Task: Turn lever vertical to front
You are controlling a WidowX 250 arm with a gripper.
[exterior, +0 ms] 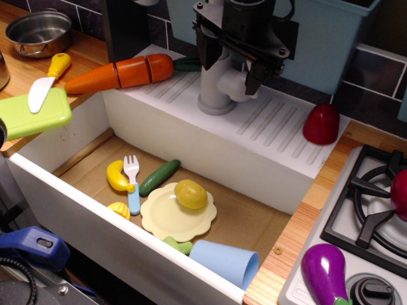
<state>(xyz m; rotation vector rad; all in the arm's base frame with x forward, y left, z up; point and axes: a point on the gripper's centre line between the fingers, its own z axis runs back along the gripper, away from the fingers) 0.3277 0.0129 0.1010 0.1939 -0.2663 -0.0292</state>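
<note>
The grey toy faucet (215,95) stands on the white ribbed ledge (280,121) behind the sink. Its round side stub with the light-grey lever (238,84) juts toward the right front; the gripper hides the lever's upper part, so I cannot tell its exact angle. My black gripper (233,68) comes down from above over the faucet top. Its fingers stand apart, one finger (208,56) left of the column and the other finger (257,77) right of the stub. The lever lies between them, close to the right finger.
A toy carrot (121,73) lies on the ledge to the left, a red pepper half (321,124) to the right. The sink holds a yellow plate (166,219) with a lemon, a fork, a cucumber, a banana and a blue cup (226,262). A blue bin stands behind, the stove on the right.
</note>
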